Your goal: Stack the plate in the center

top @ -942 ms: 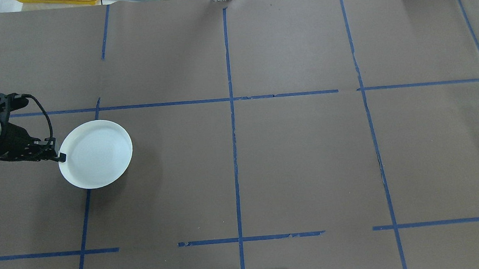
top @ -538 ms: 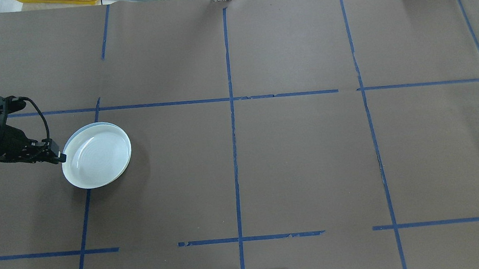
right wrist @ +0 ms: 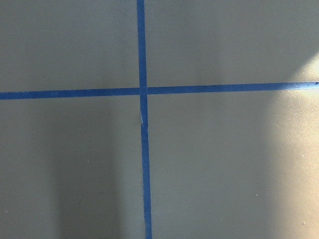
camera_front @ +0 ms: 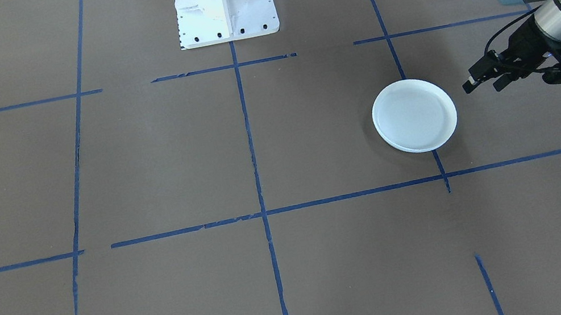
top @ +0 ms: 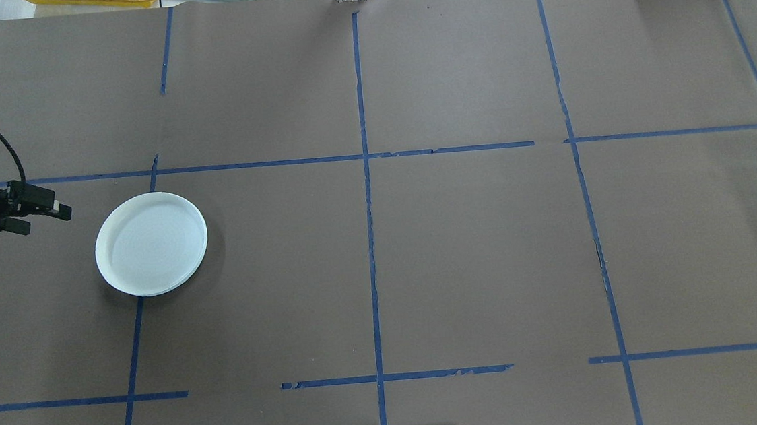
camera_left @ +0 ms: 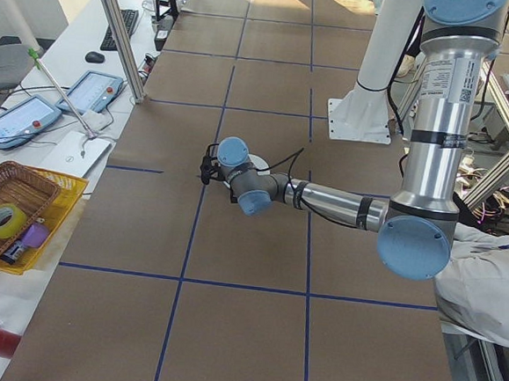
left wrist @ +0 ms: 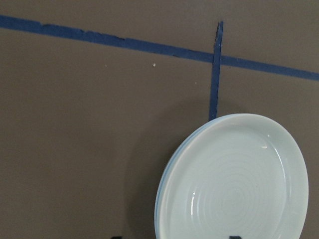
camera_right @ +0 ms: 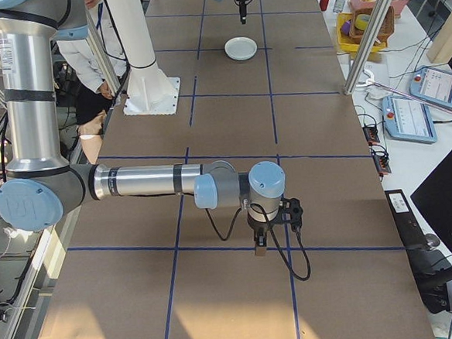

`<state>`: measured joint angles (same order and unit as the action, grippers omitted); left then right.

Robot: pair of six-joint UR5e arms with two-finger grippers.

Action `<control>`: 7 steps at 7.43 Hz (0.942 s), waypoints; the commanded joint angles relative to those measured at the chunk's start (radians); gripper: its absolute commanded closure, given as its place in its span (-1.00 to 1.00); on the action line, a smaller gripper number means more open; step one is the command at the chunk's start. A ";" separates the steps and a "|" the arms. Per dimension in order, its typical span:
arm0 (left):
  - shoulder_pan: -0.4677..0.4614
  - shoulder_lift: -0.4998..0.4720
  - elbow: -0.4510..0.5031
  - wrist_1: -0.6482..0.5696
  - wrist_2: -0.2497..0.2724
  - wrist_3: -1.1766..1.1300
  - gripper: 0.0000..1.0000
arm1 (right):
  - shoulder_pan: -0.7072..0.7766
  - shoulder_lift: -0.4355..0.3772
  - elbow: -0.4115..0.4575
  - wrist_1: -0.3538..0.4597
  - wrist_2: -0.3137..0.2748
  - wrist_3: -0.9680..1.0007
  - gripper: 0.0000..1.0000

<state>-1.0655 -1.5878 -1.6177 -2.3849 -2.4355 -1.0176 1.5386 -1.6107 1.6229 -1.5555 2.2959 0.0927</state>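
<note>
Left gripper let go beside the stacked plates

Near the table's left edge, the left gripper hangs with jaws parted, empty, just clear of the pale plate stack, which lies flat on a blue tape line. The right gripper appears only in a side view; I cannot tell its state.

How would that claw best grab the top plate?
By the raised rim on the side nearest the left gripper, one finger over the lip and one under. The top plate lies flat and nested on another, so only its thin edge offers a hold, and that side looks unobstructed.
</note>
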 commanded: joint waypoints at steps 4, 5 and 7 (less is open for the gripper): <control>-0.282 0.127 -0.001 0.300 0.009 0.758 -1.00 | 0.000 0.000 0.000 0.000 0.000 0.001 -1.00; -0.362 0.126 -0.004 0.397 0.010 0.912 -1.00 | 0.002 0.000 0.000 0.000 0.001 0.001 -1.00; -0.430 0.121 -0.025 0.598 0.010 1.058 -1.00 | 0.000 0.000 0.000 0.000 -0.001 0.001 -1.00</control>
<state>-1.4437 -1.4641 -1.6315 -1.9071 -2.4258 -0.0654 1.5395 -1.6107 1.6230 -1.5555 2.2960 0.0936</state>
